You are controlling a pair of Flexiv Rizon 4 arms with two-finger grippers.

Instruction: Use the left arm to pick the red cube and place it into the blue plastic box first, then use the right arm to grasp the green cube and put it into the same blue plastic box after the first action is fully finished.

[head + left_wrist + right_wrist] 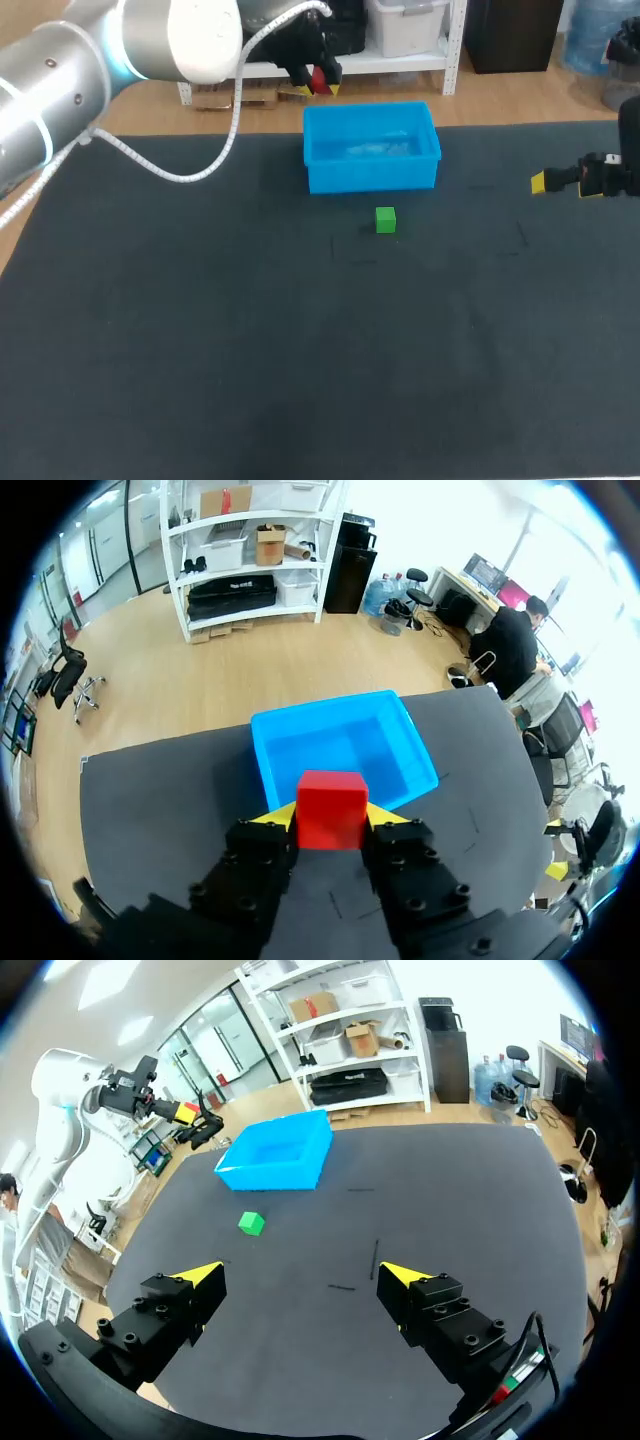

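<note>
1. My left gripper (332,816) is pinching the red cube (331,802), one yellow-tipped finger on each of two opposite flat faces. The cube sits up at the tips with its top and front faces showing, lifted off the table (200,350).
2. I judge the red cube light and rigid, with smooth, perhaps slightly slick faces. Square contact on parallel sides, as now, suits it best; a corner hold would risk it twisting out.
3. Just ahead of my left fingers and below them is the blue plastic box (350,742), open-topped with nothing in it. Its walls look thin and springy, so I would guess a knock could slide it.
4. On the near side of the box, the same side as my left gripper, the green cube (385,220) rests on the table, near the box wall but apart from it. It should handle like the red one, taken by two opposite faces.
5. Farthest off, my right gripper (300,1274) hangs spread wide and holds nothing, with the green cube well ahead of it.
6. I can make out no label, brand or writing on either cube or on the box.
</note>
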